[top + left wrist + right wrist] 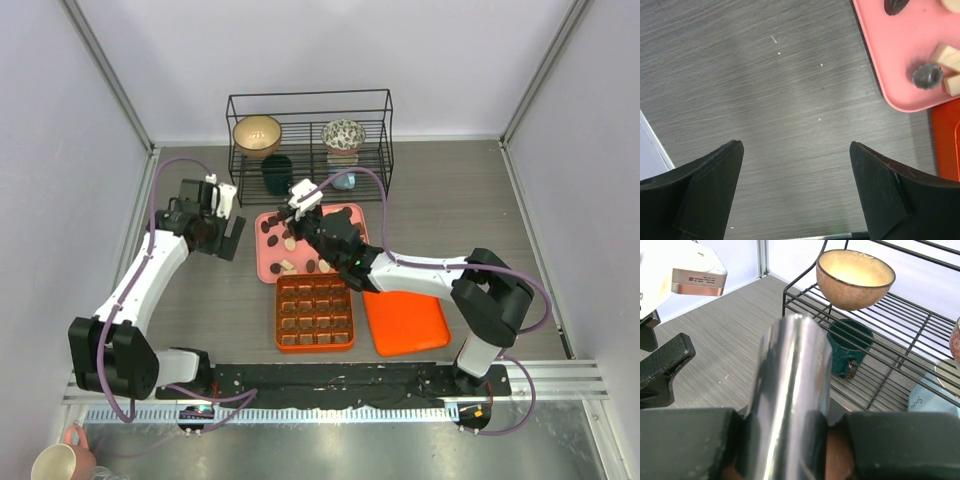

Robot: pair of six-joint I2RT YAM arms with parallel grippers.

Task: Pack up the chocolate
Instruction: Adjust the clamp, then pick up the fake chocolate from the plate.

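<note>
Over the pink tray (262, 258), your right claw (790, 450) gripping the metal tool (790, 385), left claw (795, 150) open beside it, lower squarely onto one chocolate (927, 76).

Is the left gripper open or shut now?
Open: the left gripper shows its jaws wide apart, only the table visible between them.

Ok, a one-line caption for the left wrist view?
Left end effector, open, above the grey table, beside the pink tray holding dark and tan chocolate.
</note>
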